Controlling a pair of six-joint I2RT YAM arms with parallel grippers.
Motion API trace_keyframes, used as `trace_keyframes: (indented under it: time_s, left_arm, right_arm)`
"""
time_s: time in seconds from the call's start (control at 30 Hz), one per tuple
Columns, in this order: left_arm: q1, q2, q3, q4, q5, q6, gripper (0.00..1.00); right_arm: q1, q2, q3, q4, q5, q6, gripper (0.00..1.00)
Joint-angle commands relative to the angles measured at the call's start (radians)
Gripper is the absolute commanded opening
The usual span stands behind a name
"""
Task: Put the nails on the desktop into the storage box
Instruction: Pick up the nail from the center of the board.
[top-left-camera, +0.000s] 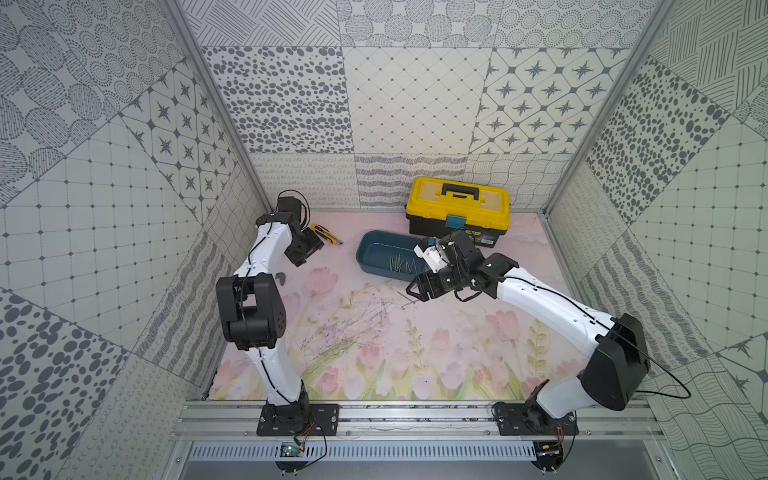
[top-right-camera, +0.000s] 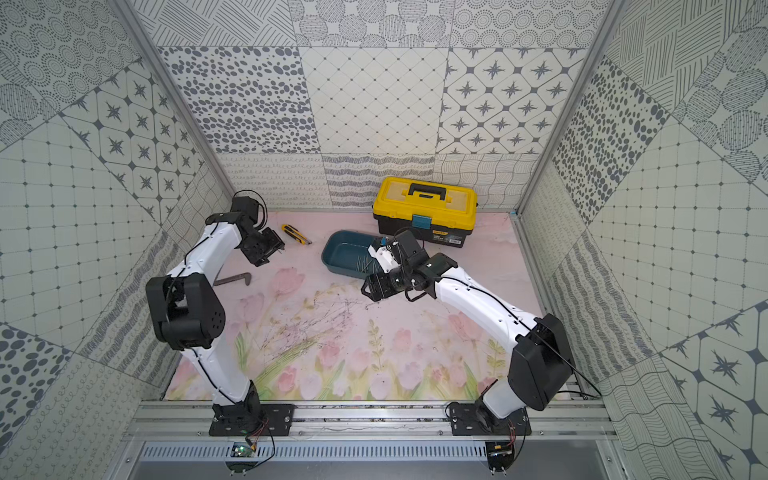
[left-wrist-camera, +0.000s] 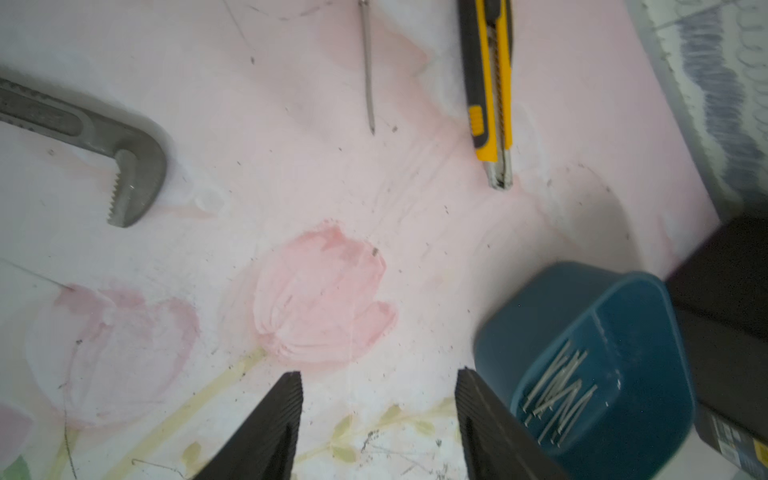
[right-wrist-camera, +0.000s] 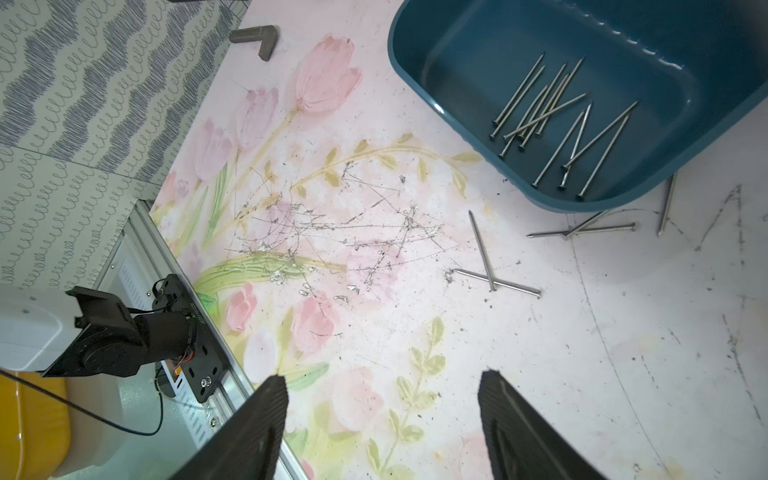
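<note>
Pink tulip print covered the desktop (top-left-camera: 457, 353), scuffed dark around the middle. About a dozen nails (right-wrist-camera: 557, 124) already lay in a loose heap inside the teal storage box (right-wrist-camera: 415, 62), bunched toward its near wall. Outside the box I counted five loose nails (right-wrist-camera: 494, 274) on the desktop. Two lay as a crossed pair a little off the box's near rim, and three more sat right at that rim, one partly tucked under it.

My right gripper (right-wrist-camera: 384, 376) hovered above the desktop just in front of the box, by those loose nails. Its jaws were spread wide with nothing between them. My left gripper (left-wrist-camera: 379, 372) hung well off the box's side nearer the left arm, jaws likewise parted and empty.

Just beside the box's far corner stood the shut yellow-and-black toolbox (top-left-camera: 457, 208). A yellow utility knife (top-left-camera: 326, 234) lay out past the box toward the left arm, with a stray nail (left-wrist-camera: 368, 70) beside it. A grey toothed wrench (top-right-camera: 232, 279) lay farther out that way.
</note>
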Motion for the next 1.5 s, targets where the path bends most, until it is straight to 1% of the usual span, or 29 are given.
trace_keyframes:
  time_s: [0.0,0.1,0.23,0.33,0.4,0.53,0.67,0.73,0.87,1.03,1.1,1.17,1.23,1.3,1.43,1.47]
  left_arm:
    - [0.029,0.163,0.161,-0.113,-0.137,-0.076,0.63]
    - [0.035,0.252,0.259,-0.097,-0.138,-0.078,0.63]
    - [0.035,0.327,0.317,-0.036,-0.143,-0.110,0.63]
    - [0.033,0.384,0.370,-0.027,-0.154,-0.130,0.62]
    - [0.030,0.440,0.437,-0.052,-0.155,-0.131,0.62]
    - [0.026,0.569,0.623,-0.164,-0.151,-0.124,0.62]
    - [0.027,0.616,0.678,-0.175,-0.148,-0.130,0.62]
    - [0.032,0.636,0.700,-0.191,-0.136,-0.149,0.60]
    - [0.035,0.712,0.784,-0.268,-0.107,-0.169,0.57]
    - [0.036,0.758,0.798,-0.296,-0.088,-0.194,0.57]
    - [0.037,0.766,0.797,-0.299,-0.090,-0.197,0.53]
    - [0.038,0.774,0.799,-0.311,-0.091,-0.196,0.47]
    - [0.038,0.778,0.799,-0.342,-0.091,-0.197,0.44]
    - [0.038,0.787,0.798,-0.384,-0.095,-0.192,0.44]
    - [0.041,0.811,0.805,-0.435,-0.042,-0.193,0.44]
    - [0.042,0.812,0.805,-0.436,-0.036,-0.193,0.43]
  right_arm:
    - [0.016,-0.048,-0.023,0.034,-0.008,0.055,0.78]
    - [0.025,-0.068,-0.041,0.036,0.001,0.087,0.77]
    - [0.033,-0.087,-0.073,0.045,0.020,0.131,0.77]
    - [0.037,-0.088,-0.082,0.048,0.029,0.152,0.77]
    - [0.040,-0.086,-0.082,0.050,0.032,0.161,0.77]
    - [0.045,-0.081,-0.091,0.094,0.024,0.193,0.77]
    - [0.050,-0.073,-0.104,0.154,0.003,0.217,0.76]
    - [0.051,-0.067,-0.104,0.170,-0.001,0.223,0.76]
    - [0.057,-0.072,-0.123,0.227,-0.008,0.250,0.76]
    - [0.058,-0.086,-0.161,0.323,-0.028,0.283,0.76]
    - [0.058,-0.091,-0.169,0.334,-0.019,0.286,0.76]
    - [0.057,-0.099,-0.175,0.335,-0.004,0.277,0.77]
    - [0.058,-0.112,-0.182,0.337,0.012,0.270,0.77]
    - [0.057,-0.133,-0.200,0.361,0.024,0.264,0.77]
    - [0.058,-0.191,-0.246,0.418,0.061,0.269,0.79]
    - [0.058,-0.206,-0.258,0.425,0.077,0.270,0.79]
